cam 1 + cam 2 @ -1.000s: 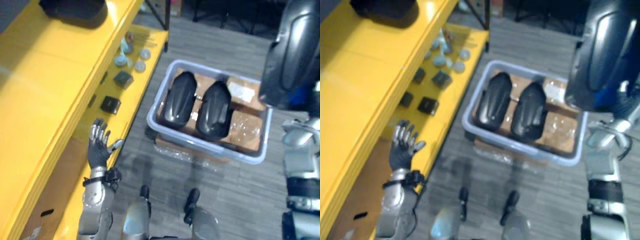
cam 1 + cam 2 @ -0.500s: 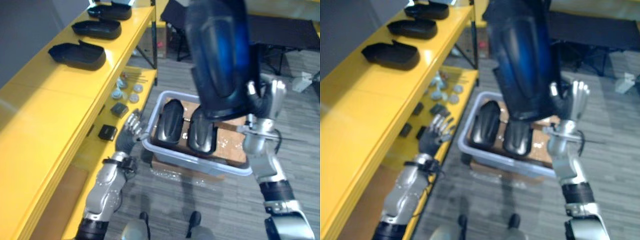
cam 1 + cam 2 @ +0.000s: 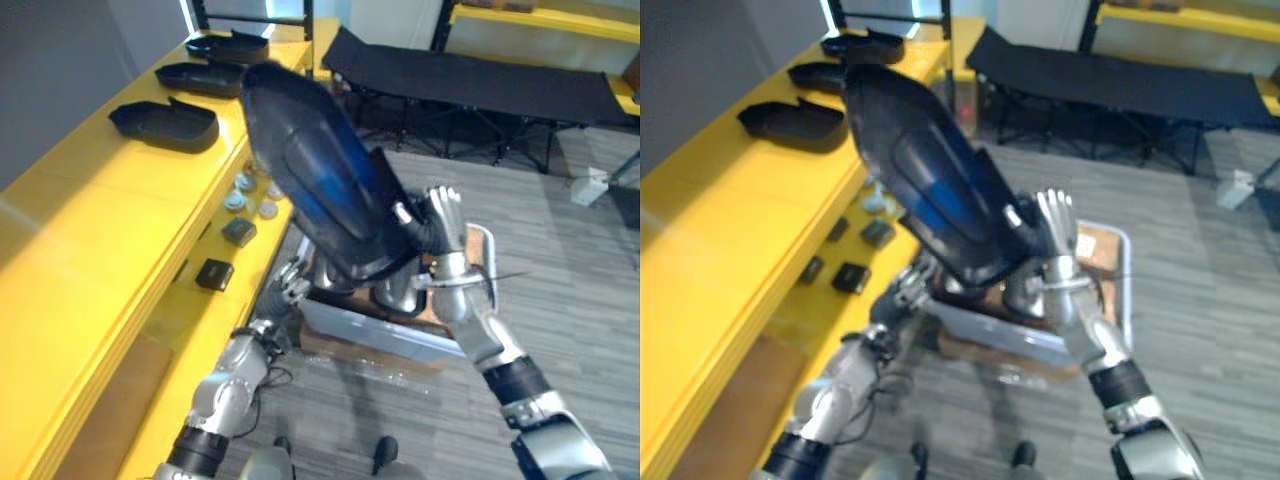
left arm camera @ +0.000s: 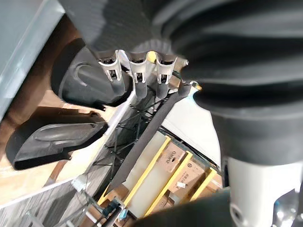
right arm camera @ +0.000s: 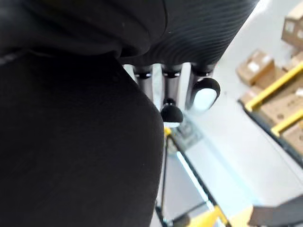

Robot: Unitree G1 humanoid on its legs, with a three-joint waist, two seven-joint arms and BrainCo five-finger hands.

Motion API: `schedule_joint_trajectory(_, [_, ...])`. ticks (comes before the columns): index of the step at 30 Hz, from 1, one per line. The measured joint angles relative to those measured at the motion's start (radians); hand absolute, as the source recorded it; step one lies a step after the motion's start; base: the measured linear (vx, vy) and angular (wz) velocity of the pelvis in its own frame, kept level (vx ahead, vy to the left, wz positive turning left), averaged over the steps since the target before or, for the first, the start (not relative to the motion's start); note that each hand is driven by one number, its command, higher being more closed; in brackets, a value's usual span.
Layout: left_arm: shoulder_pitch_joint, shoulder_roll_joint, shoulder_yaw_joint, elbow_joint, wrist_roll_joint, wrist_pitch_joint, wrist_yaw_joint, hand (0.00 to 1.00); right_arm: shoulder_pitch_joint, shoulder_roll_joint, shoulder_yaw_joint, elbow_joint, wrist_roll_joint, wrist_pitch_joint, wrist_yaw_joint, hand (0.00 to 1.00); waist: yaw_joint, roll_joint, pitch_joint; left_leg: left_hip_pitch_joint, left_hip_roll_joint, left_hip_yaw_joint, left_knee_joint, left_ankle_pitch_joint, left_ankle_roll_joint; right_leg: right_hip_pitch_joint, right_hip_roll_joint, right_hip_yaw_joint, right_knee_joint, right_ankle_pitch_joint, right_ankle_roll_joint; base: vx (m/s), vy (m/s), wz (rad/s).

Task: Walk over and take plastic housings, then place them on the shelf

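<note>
- Raised housing [image 3: 320,190]: a second before, it hung at the right margin of the head views, well apart from the shelf [image 3: 90,230]. It had since swung across and stood tilted in the air, upper end toward the front edge of the shelf's top board, lower end above the bin [image 3: 375,335]. Part of that shift was the camera lifting.
- Right hand [image 3: 445,225]: carried the raised housing by its lower end. Fingers were straight and slightly spread behind it, with the thumb seemingly hooked over its rim.
- Left hand [image 3: 288,292]: formerly by the front edge of the lower board, it had come across to the bin's near-left corner, beneath the raised housing. Fingers were straight and spread, pointing up at its underside; contact could not be told.
- Stored housings [image 3: 165,120]: three in a row toward the far end of the top board, as before.
- Remaining housings [image 3: 398,296]: in the bin, mostly hidden behind the raised one.
- Small parts [image 3: 214,273]: on the lower board near its front edge, untouched.
- Reading: the pick was done and the transfer was under way, with nothing set down yet. The bare near stretch of the top board looked the likely landing place. A hold at one end looked tippy, so the left hand probably had to steady the underside.
</note>
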State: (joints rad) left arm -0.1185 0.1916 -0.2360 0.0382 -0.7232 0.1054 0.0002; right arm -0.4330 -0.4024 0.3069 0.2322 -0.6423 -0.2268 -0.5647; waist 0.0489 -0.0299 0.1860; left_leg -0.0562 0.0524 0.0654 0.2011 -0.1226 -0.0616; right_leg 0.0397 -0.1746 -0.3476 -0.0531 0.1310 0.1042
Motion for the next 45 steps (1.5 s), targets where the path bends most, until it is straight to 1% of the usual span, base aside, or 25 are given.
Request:
schedule_joint_trajectory(2, [-0.001, -0.002, -0.019, 0.0, 0.028, -0.031, 0.006, 0.0, 0.002, 0.005, 0.014, 0.017, 0.0, -0.003, 0.0, 1.0, 0.001, 0.0, 0.0, 0.0, 0.002, 0.0, -0.001, 0.001, -0.001, 0.0, 0.002, 0.0, 0.0, 0.0, -0.001, -0.02, 0.002, 0.0])
schedule_joint_trajectory(4, [-0.001, -0.003, -0.024, 0.0, 0.029, -0.052, 0.008, 0.0, 0.014, 0.007, 0.027, 0.021, 0.0, -0.003, 0.0, 1.0, 0.001, -0.001, -0.001, 0.0, 0.003, 0.0, -0.001, 0.001, -0.001, 0.0, 0.004, 0.0, -0.001, 0.0, -0.001, -0.02, 0.003, 0.0])
schedule_joint_trajectory(6, [-0.002, -0.003, -0.023, 0.0, 0.03, -0.084, 0.022, 0.0, 0.041, 0.015, 0.031, 0.025, 0.0, -0.009, 0.001, 1.0, 0.003, -0.006, -0.003, 0.0, 0.004, 0.0, -0.002, 0.001, -0.002, 0.0, 0.005, 0.0, -0.001, -0.001, -0.002, 0.0, 0.0, 0.0])
schedule_joint_trajectory(9, [-0.002, -0.004, -0.024, 0.0, 0.033, -0.102, 0.031, 0.0, 0.049, 0.027, 0.044, 0.06, 0.0, -0.009, 0.001, 1.0, 0.003, -0.016, -0.01, 0.0, 0.004, 0.0, -0.001, 0.001, -0.002, 0.0, 0.006, 0.0, -0.003, -0.001, -0.002, 0.0, 0.0, 0.0])
schedule_joint_trajectory(11, [-0.002, -0.004, -0.03, -0.007, 0.036, -0.107, 0.042, 0.0, 0.067, 0.034, 0.066, 0.068, 0.0, -0.009, 0.0, 1.0, 0.005, -0.027, -0.017, 0.0, 0.004, 0.0, 0.0, 0.001, -0.002, 0.001, 0.006, 0.0, -0.003, -0.001, -0.003, 0.0, 0.0, 0.0])
schedule_joint_trajectory(14, [-0.003, -0.005, -0.047, -0.013, 0.036, -0.107, 0.052, 0.0, 0.076, 0.053, 0.074, 0.068, 0.0, -0.016, 0.0, 1.0, 0.006, -0.028, -0.018, 0.001, 0.004, -0.001, 0.002, 0.001, -0.002, 0.003, 0.006, 0.0, -0.003, -0.001, -0.003, 0.0, 0.0, 0.0])
schedule_joint_trajectory(17, [-0.003, -0.012, -0.054, -0.018, 0.035, -0.107, 0.064, 0.0, 0.086, 0.062, 0.088, 0.068, 0.0, -0.039, 0.0, 1.0, 0.008, -0.028, -0.018, 0.003, 0.005, -0.003, 0.002, 0.0, -0.002, 0.01, 0.007, -0.001, -0.004, -0.002, -0.004, 0.0, 0.0, 0.0])
schedule_joint_trajectory(22, [-0.002, -0.015, -0.054, -0.018, 0.034, -0.104, 0.075, 0.0, 0.109, 0.079, 0.097, 0.069, 0.001, -0.039, -0.001, 1.0, 0.018, -0.029, -0.018, 0.003, 0.008, -0.004, 0.001, 0.0, -0.003, 0.015, 0.014, -0.001, -0.004, -0.006, -0.011, 0.0, 0.0, 0.0])
schedule_joint_trajectory(23, [-0.002, -0.014, -0.054, -0.018, 0.034, -0.103, 0.08, 1.0, 0.114, 0.087, 0.097, 0.07, 0.001, -0.039, -0.002, 1.0, 0.021, -0.029, -0.018, 0.003, 0.01, -0.005, 0.001, 0.001, -0.005, 0.015, 0.016, -0.002, -0.004, -0.007, -0.012, 0.0, 0.0, 0.0])
schedule_joint_trajectory(28, [-0.001, -0.015, -0.061, -0.018, 0.034, -0.11, 0.113, 1.0, 0.117, 0.1, 0.1, 0.071, 0.005, -0.039, -0.002, 1.0, 0.023, -0.034, -0.021, 0.004, 0.015, -0.006, -0.001, 0.003, -0.008, 0.015, 0.02, -0.003, -0.006, -0.007, -0.013, 0.0, 0.0, 0.0])
schedule_joint_trajectory(30, [0.0, -0.025, -0.062, -0.018, 0.036, -0.133, 0.133, 1.0, 0.125, 0.106, 0.108, 0.071, 0.013, -0.039, -0.002, 1.0, 0.023, -0.044, -0.027, 0.004, 0.016, -0.006, -0.001, 0.003, -0.008, 0.015, 0.02, -0.004, -0.008, -0.006, -0.013, 0.0, 0.0, 0.0])
schedule_joint_trajectory(33, [0.004, -0.032, -0.061, -0.016, 0.051, -0.15, 0.16, 1.0, 0.132, 0.117, 0.109, 0.07, 0.014, -0.039, -0.011, 1.0, 0.023, -0.048, -0.03, 0.005, 0.016, -0.006, 0.0, 0.003, -0.008, 0.015, 0.019, -0.004, -0.009, -0.006, -0.012, 0.0, 0.0, 0.0])
schedule_joint_trajectory(35, [0.004, -0.033, -0.056, -0.016, 0.075, -0.168, 0.19, 1.0, 0.136, 0.128, 0.119, 0.068, 0.015, -0.039, -0.03, 1.0, 0.023, -0.048, -0.03, 0.006, 0.016, -0.007, 0.001, 0.003, -0.008, 0.015, 0.019, -0.004, -0.009, -0.005, -0.012, 0.0, 0.0, 0.0])
schedule_joint_trajectory(39, [0.004, -0.037, -0.047, -0.017, 0.12, -0.177, 0.202, 1.0, 0.147, 0.146, 0.131, 0.065, 0.023, -0.039, -0.048, 1.0, 0.023, -0.048, -0.03, 0.005, 0.018, -0.007, 0.001, 0.002, -0.009, 0.015, 0.02, -0.003, -0.009, -0.005, -0.013, 0.0, 0.0, 0.0])
schedule_joint_trajectory(41, [0.004, -0.04, -0.048, -0.017, 0.154, -0.191, 0.217, 1.0, 0.155, 0.157, 0.135, 0.064, 0.042, -0.038, -0.05, 1.0, 0.023, -0.048, -0.03, 0.005, 0.019, -0.005, 0.001, 0.002, -0.009, 0.015, 0.021, -0.002, -0.011, -0.005, -0.014, 0.0, 0.0, 0.0])
schedule_joint_trajectory(45, [0.004, -0.042, -0.048, -0.019, 0.163, -0.2, 0.218, 1.0, 0.159, 0.159, 0.134, 0.054, 0.056, -0.038, -0.05, 1.0, 0.021, -0.049, -0.03, 0.006, 0.019, -0.004, 0.001, 0.002, -0.009, 0.013, 0.021, -0.001, -0.011, -0.005, -0.014, 0.0, 0.0, 0.0])
